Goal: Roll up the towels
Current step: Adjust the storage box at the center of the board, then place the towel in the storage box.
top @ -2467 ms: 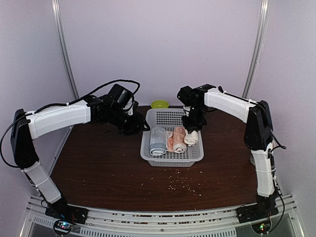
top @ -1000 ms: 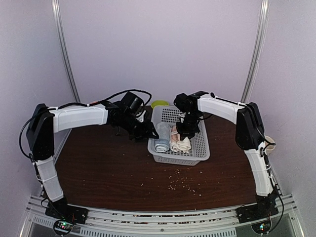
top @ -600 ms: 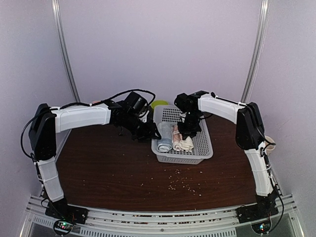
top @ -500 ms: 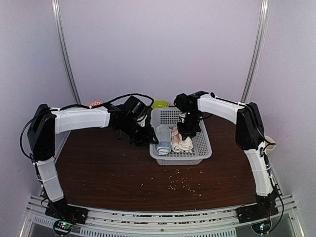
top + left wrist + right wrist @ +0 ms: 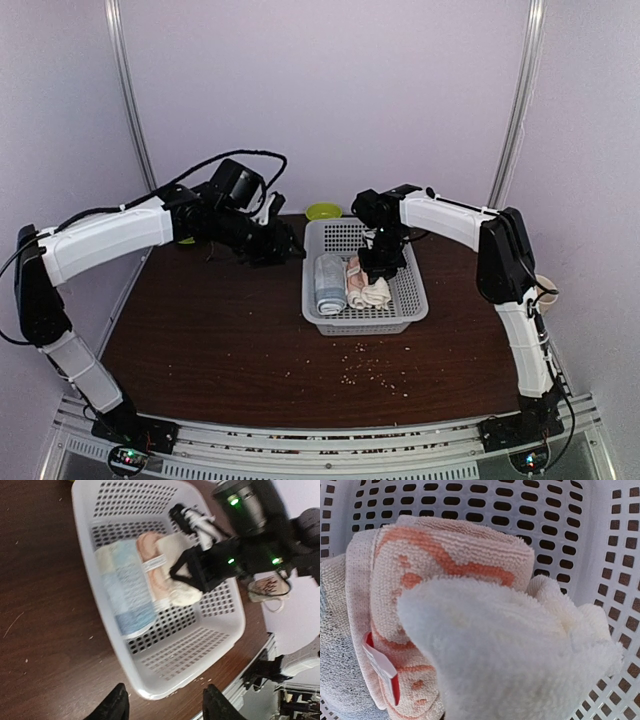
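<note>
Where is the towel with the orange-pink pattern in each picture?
Top external: the rolled cream towel with orange-pink pattern is near the centre of the frame, in the middle of the basket.
Left wrist: it is upper middle, running down the basket floor.
Right wrist: it is upper left, behind the fluffy plain white towel.
Shared landmark: the white plastic basket with holes holds it in every view.

Top view overlooks the table [image 5: 200, 340] from behind; both wrist views face down into the basket [image 5: 365, 323].
</note>
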Available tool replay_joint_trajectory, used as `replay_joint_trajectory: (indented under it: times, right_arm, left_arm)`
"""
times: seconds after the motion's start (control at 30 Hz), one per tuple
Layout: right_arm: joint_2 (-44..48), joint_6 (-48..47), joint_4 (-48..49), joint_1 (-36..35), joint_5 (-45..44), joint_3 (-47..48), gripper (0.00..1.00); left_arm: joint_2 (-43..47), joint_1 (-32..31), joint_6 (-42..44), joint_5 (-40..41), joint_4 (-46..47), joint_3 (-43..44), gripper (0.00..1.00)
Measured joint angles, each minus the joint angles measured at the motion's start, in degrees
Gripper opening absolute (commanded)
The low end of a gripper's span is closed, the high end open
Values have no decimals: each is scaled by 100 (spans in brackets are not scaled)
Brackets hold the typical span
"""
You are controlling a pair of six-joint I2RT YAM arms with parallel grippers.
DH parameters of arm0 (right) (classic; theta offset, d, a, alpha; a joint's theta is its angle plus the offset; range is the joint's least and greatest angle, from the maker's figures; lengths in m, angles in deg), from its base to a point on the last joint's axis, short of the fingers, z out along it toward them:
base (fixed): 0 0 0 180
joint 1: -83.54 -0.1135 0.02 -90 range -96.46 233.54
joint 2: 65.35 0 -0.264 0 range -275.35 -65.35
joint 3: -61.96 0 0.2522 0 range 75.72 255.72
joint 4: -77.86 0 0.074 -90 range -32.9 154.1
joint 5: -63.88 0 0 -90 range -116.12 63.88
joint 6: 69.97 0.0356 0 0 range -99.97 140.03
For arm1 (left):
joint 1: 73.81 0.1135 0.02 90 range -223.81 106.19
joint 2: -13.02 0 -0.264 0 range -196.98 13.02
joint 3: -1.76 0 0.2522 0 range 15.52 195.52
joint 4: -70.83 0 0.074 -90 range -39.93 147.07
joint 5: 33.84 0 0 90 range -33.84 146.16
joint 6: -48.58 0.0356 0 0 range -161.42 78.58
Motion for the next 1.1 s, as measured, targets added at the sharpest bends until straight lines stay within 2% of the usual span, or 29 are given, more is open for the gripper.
replay_joint_trajectory:
  times: [0.17, 0.27, 0.5, 0.77, 1.1]
  right_arm:
    - [0, 0, 46, -2, -17, -44, 0]
    - [4, 2, 127, 0, -50, -144, 0]
    - [120, 31, 313, 15, -85, -361, 0]
    - [177, 61, 450, 35, -35, -487, 0]
    - [179, 138, 483, 94, -20, -570, 0]
  left_arm:
    - [-802, -4, -105, -546, 691, 772, 11]
    - [-1521, -26, -254, -872, 1169, 876, 1]
    - [-2688, -103, -527, -1314, 1602, 981, 0]
    - [-2885, -136, -916, -1582, 2354, 1309, 0]
    - [-3316, -173, -1086, -1598, 2433, 1814, 0]
